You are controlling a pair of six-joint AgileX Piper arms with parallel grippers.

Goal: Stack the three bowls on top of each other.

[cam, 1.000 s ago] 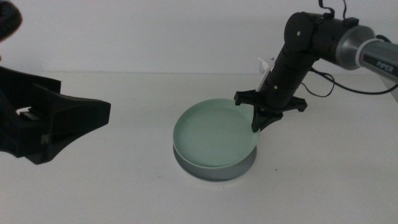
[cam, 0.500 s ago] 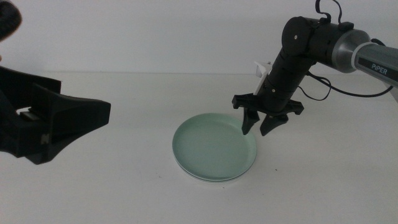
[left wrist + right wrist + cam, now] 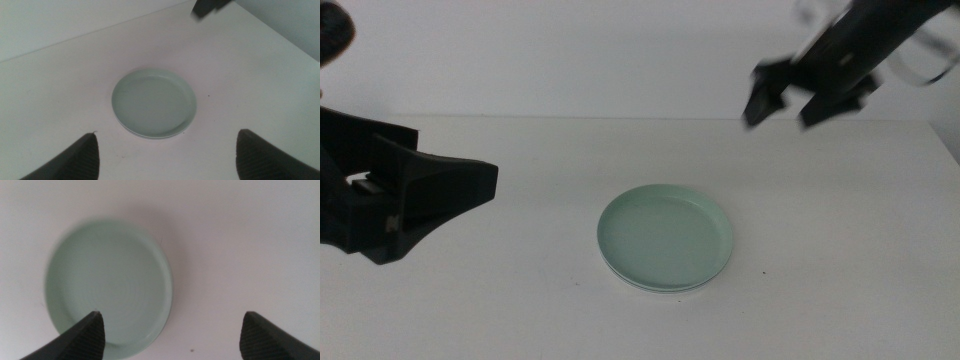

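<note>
A pale mint green bowl (image 3: 665,237) lies on top of a stack at the middle of the white table; a thin pale rim of a bowl beneath it shows along the near edge (image 3: 645,286). The same stack appears in the left wrist view (image 3: 153,103) and the right wrist view (image 3: 108,288). My right gripper (image 3: 808,98) is open, blurred, high above the table at the back right, well clear of the stack. My left gripper (image 3: 165,155) is open and holds nothing, waiting at the left side of the table (image 3: 410,195).
The white table (image 3: 840,260) surrounds the stack, with its back edge against a pale wall. A tiny dark speck (image 3: 763,270) lies right of the stack.
The right gripper let go of the mint green bowl, which settled flat onto the stack. The gripper then lifted up and away to the back right. The left arm stayed still.
</note>
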